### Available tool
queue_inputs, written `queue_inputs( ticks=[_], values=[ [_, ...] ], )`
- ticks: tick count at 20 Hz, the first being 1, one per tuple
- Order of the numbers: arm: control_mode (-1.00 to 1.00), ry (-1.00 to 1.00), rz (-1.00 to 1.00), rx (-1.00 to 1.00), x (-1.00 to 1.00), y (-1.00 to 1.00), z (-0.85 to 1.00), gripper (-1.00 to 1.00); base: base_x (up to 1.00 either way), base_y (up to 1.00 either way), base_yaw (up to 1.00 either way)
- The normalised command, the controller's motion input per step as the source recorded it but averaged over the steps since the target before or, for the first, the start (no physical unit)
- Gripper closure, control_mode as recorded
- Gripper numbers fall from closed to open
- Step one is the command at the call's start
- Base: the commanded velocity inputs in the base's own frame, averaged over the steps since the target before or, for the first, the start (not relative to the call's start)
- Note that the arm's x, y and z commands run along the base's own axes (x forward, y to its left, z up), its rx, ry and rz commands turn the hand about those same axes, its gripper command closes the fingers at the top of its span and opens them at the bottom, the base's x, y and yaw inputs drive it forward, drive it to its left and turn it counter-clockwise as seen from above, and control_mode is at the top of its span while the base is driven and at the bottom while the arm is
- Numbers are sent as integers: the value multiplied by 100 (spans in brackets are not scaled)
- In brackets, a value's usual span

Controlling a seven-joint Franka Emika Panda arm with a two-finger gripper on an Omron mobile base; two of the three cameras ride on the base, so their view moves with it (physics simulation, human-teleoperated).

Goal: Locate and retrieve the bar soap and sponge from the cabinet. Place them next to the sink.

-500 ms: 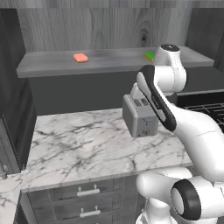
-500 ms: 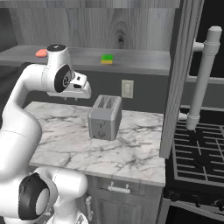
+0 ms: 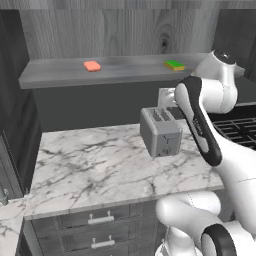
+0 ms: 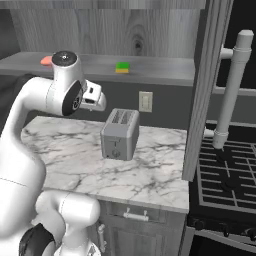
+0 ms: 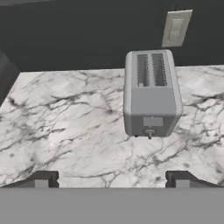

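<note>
Between the half-second-earlier pictures and this moment little had changed: the white arm's elbow and wrist had shifted only slightly above the white marble tabletop (image 3: 95, 165), and the small flat salmon-pink bar soap (image 3: 92, 65) and the small flat green sponge with a yellowish edge (image 3: 174, 64) lay on the flat grey shelf (image 3: 60, 75) of the wall cabinet (image 3: 100, 30) just as they had. The two lay well apart, the soap toward the left of the shelf and the sponge toward the right, seen again as a pink sliver (image 4: 46, 60) beside the arm's wrist joint and a green block (image 4: 122, 66) in the right base view. The hand (image 5: 111, 177) looked down on the tabletop and the boxy silver toaster (image 5: 151, 94), a pale wall outlet (image 5: 176, 28) behind it; its two dark fingertips stood far apart at the lower corners of the hand view, wide open with nothing between them. That suggested the retrieval had not properly begun: the hand sat below shelf level and pointed at the toaster, not at either item. The next move would likely call for raising and re-aiming the wrist toward the shelf, keeping clear of the toaster and the shelf's front edge. No sink appeared here, so a drive would probably be needed afterwards.
</note>
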Motion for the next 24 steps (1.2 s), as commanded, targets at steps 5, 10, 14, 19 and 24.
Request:
queue_inputs(
  ticks=[5,10,14,19,24],
  values=[
    [-100,-35,-10,-6,-3,-12,61,-100,0,0,0],
    [-100,-28,-17,-13,0,0,44,-100,0,0,0],
    [-100,0,-7,0,27,-10,-3,-100,0,0,0],
    [-100,3,-2,0,25,-12,15,-100,0,0,0],
    [-100,0,-2,0,1,-27,59,-100,0,0,0]
  ],
)
